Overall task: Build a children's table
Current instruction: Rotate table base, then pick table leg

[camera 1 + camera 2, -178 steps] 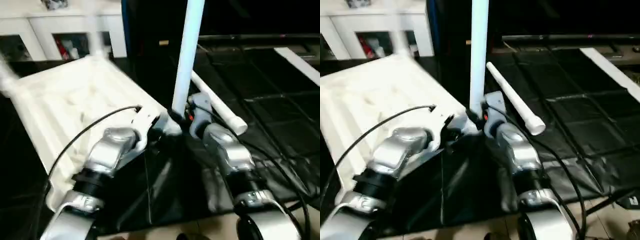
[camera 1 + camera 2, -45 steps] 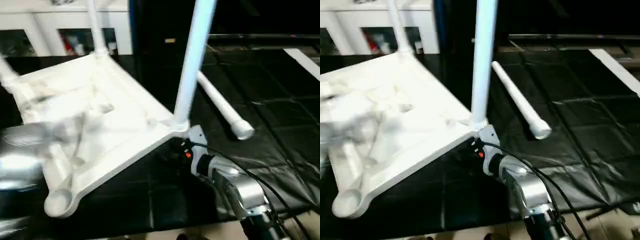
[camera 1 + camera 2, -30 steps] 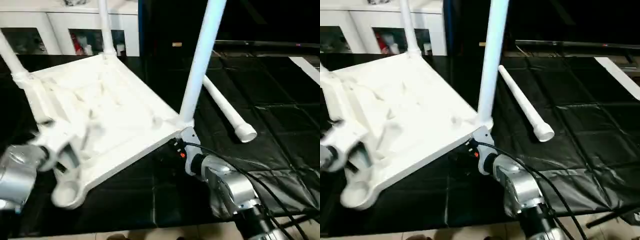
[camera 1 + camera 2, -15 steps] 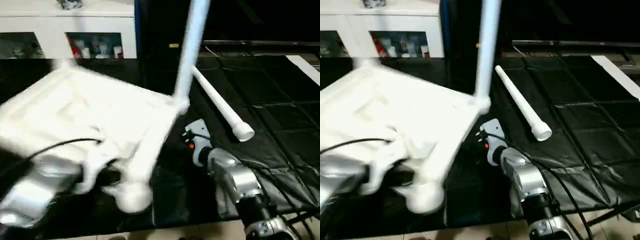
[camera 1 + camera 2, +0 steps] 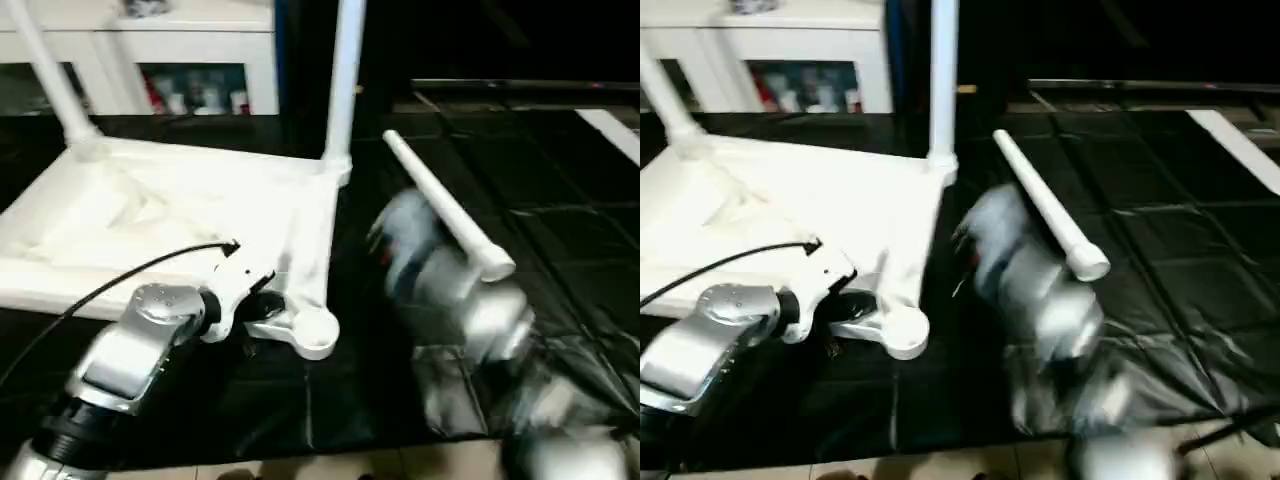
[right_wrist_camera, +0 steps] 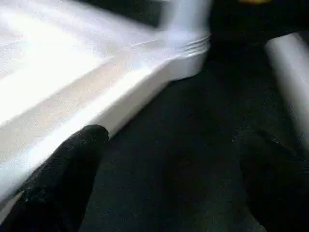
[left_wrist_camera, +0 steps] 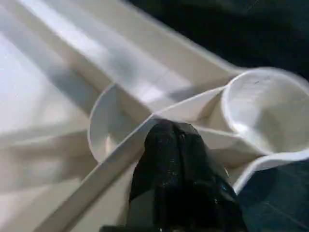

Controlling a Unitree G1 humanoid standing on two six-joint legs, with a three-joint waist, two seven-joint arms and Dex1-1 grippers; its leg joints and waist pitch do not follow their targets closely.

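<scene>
Your tabletop (image 5: 180, 215) lies underside up on the black mat (image 5: 560, 180) with 2 legs (image 5: 343, 85) standing in its far corner sockets, while the near corner socket (image 5: 312, 335) sits empty. The left wrist view shows what the head views don't: your left gripper (image 7: 176, 150), fingers pressed together, on a rib just beside that empty socket. Your right gripper (image 6: 169, 159) hangs wide open holding nothing, and 1 loose leg (image 5: 445, 205) lies flat, its wide end toward you.
</scene>
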